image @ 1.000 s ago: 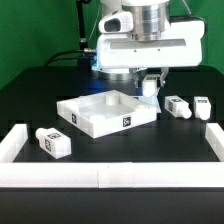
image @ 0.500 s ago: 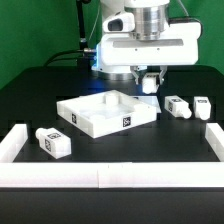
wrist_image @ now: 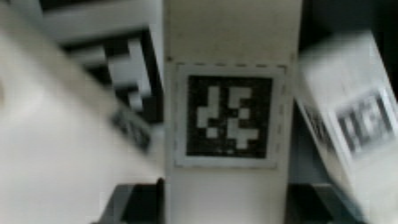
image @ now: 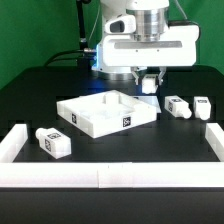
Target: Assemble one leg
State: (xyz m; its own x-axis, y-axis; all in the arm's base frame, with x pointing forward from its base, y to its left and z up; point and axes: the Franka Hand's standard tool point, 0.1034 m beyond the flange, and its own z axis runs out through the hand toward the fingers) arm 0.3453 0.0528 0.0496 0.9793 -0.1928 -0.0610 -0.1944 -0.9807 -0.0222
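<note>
Four legs counted: a lone leg [image: 54,142] toward the exterior view's left, a leg pair [image: 178,106] toward its right, and the held leg [image: 150,88] at the gripper [image: 150,82], just behind the square tabletop [image: 90,120]. Since a second ago the arm's white housing [image: 148,45] rides a touch lower, and the held leg goes down with it. Loose parts unmoved. Judgement: grasp made, arm lowering, setting the leg down likely next. Gripper appears clamped on the held leg; the wrist view shows dark fingers [wrist_image: 139,205] flanking it. That view is smeared, so actual contact is unclear. Sockets visible in the tabletop. Held leg lies level below the hand, its tagged face in view.
</note>
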